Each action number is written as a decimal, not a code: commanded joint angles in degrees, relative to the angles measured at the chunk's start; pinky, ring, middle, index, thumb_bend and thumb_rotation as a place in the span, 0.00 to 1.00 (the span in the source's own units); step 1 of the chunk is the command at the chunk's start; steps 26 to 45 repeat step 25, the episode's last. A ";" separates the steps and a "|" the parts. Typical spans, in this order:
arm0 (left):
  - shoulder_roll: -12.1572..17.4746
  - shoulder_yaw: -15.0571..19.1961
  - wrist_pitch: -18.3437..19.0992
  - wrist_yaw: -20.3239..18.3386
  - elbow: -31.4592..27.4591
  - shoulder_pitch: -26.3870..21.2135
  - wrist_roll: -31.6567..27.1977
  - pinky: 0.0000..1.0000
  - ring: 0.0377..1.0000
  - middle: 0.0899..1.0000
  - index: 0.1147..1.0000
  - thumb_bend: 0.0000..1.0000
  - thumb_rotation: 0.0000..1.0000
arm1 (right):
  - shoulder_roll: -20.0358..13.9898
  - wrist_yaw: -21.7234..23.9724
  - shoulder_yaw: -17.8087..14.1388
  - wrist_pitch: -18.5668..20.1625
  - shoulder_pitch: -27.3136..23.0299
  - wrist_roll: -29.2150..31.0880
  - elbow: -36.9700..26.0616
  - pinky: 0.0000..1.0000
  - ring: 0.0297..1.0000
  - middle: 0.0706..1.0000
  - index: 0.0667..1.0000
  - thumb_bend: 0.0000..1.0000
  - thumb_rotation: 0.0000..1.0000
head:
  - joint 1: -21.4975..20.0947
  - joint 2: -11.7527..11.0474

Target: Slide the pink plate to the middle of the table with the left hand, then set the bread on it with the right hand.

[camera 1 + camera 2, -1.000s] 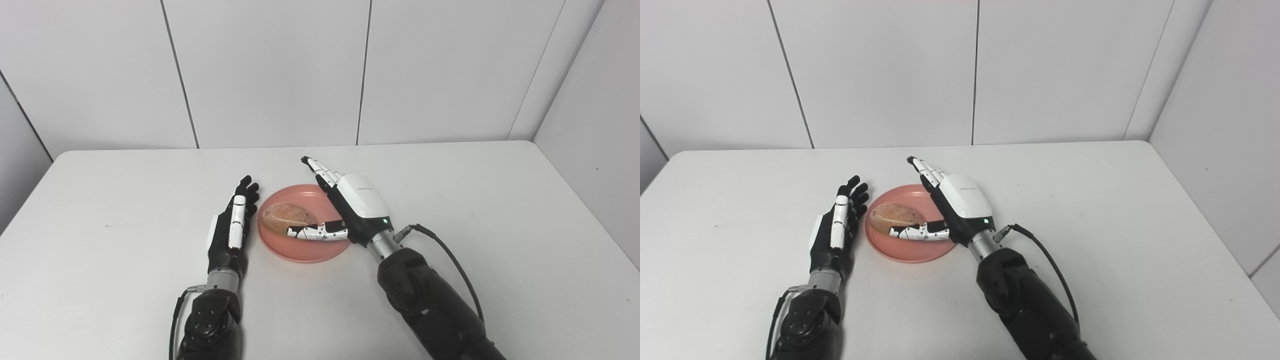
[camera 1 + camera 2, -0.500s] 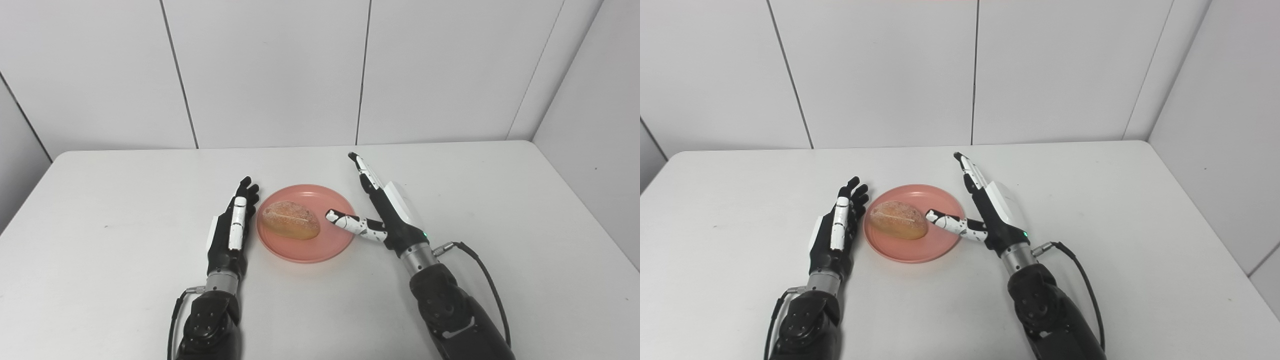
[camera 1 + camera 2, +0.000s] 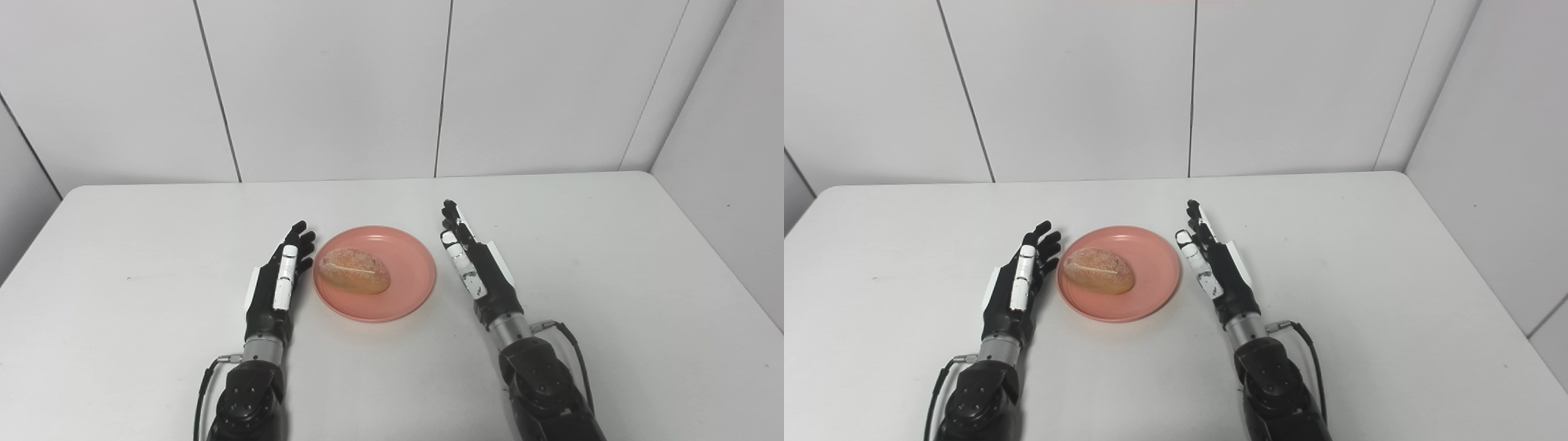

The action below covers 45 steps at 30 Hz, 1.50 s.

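On pink plate [image 3: 409, 288] lies bread [image 3: 354, 271], unlabelled.

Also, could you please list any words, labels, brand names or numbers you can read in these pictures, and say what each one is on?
None can be read. The pink plate, the bread, the table, the left hand and the right hand show no legible print in either view.
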 commanded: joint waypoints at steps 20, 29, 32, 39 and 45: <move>2.13 1.11 0.28 -4.04 -1.40 -0.73 -3.91 0.96 0.93 0.92 0.90 0.54 1.00 | 4.68 -3.35 -3.35 -2.35 -3.80 3.48 4.56 1.00 1.00 1.00 1.00 0.74 1.00 | -3.73 -0.32; 2.30 0.79 -0.49 -4.52 -1.28 -0.82 -4.02 0.96 0.95 0.92 0.91 0.56 1.00 | 5.11 -3.82 -4.60 -0.62 -3.63 4.81 3.75 1.00 1.00 1.00 1.00 0.74 1.00 | -3.01 -0.25; 2.30 0.79 -0.49 -4.52 -1.28 -0.82 -4.02 0.96 0.95 0.92 0.91 0.56 1.00 | 5.11 -3.82 -4.60 -0.62 -3.63 4.81 3.75 1.00 1.00 1.00 1.00 0.74 1.00 | -3.01 -0.25; 2.30 0.79 -0.49 -4.52 -1.28 -0.82 -4.02 0.96 0.95 0.92 0.91 0.56 1.00 | 5.11 -3.82 -4.60 -0.62 -3.63 4.81 3.75 1.00 1.00 1.00 1.00 0.74 1.00 | -3.01 -0.25; 2.30 0.79 -0.49 -4.52 -1.28 -0.82 -4.02 0.96 0.95 0.92 0.91 0.56 1.00 | 5.11 -3.82 -4.60 -0.62 -3.63 4.81 3.75 1.00 1.00 1.00 1.00 0.74 1.00 | -3.01 -0.25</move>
